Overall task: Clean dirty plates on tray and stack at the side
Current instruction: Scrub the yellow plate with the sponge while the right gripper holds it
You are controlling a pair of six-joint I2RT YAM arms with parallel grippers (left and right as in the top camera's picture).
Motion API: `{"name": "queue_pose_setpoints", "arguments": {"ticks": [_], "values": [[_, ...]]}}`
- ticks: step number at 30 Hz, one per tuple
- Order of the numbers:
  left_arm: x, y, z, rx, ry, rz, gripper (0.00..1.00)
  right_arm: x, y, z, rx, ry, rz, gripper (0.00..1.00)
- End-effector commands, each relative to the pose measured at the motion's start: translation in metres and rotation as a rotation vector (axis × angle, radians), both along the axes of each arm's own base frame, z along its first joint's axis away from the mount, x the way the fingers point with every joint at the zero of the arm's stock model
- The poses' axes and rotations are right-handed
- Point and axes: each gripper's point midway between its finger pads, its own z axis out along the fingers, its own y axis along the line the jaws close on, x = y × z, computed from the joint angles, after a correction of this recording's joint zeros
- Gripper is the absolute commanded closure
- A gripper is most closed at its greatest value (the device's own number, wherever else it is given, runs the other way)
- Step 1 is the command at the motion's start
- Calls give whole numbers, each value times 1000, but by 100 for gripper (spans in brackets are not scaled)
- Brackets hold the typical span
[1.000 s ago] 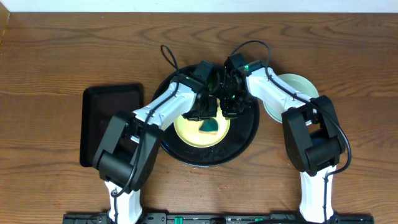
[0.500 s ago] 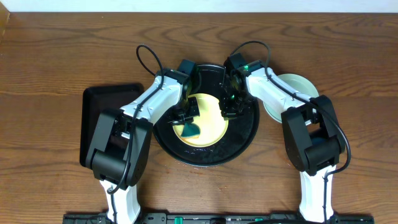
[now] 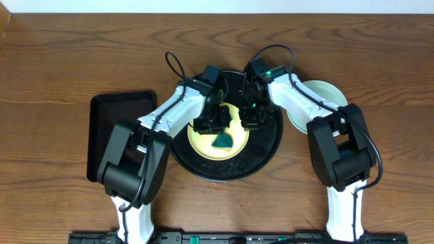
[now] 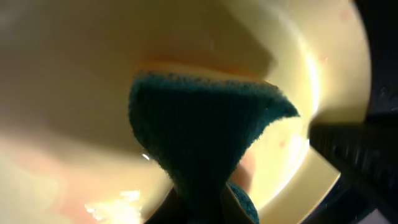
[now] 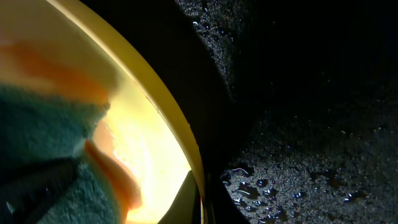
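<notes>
A pale yellow plate lies in the round black tray. My left gripper is shut on a teal sponge that presses on the plate; the sponge fills the left wrist view, on the yellow plate. My right gripper is shut on the plate's right rim, one finger inside and one outside. A light mint plate lies on the table right of the tray, partly hidden by the right arm. A third plate is not in view.
A rectangular black tray lies on the table left of the round tray. The round tray's floor is wet with drops. Both arms cross over the tray's rear half.
The left gripper with the sponge swept from the plate's middle-right to its left and has come back toward the middle. The right gripper has stayed on the rim.
</notes>
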Motion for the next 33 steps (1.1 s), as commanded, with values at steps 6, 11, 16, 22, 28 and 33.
{"name": "queue_pose_setpoints", "arguments": {"ticks": [6, 11, 16, 22, 28, 33], "values": [[32, 91, -7, 309, -57, 156, 92, -6, -5, -17, -37, 35, 9, 98], [25, 116, 2, 359, 2, 134, 93, -6, -5, -17, -37, 35, 8, 98], [-12, 105, -3, 353, 115, 24, 93, -6, -5, -17, -37, 34, 8, 98], [-32, 47, -10, 206, 119, -96, 93, -6, -5, -17, -37, 35, 8, 98], [-23, 7, -8, 81, 54, -113, 92, -6, -5, -17, -38, 35, 8, 98], [4, 2, -8, 49, -36, -63, 93, -6, -5, -17, -37, 35, 8, 98]]}}
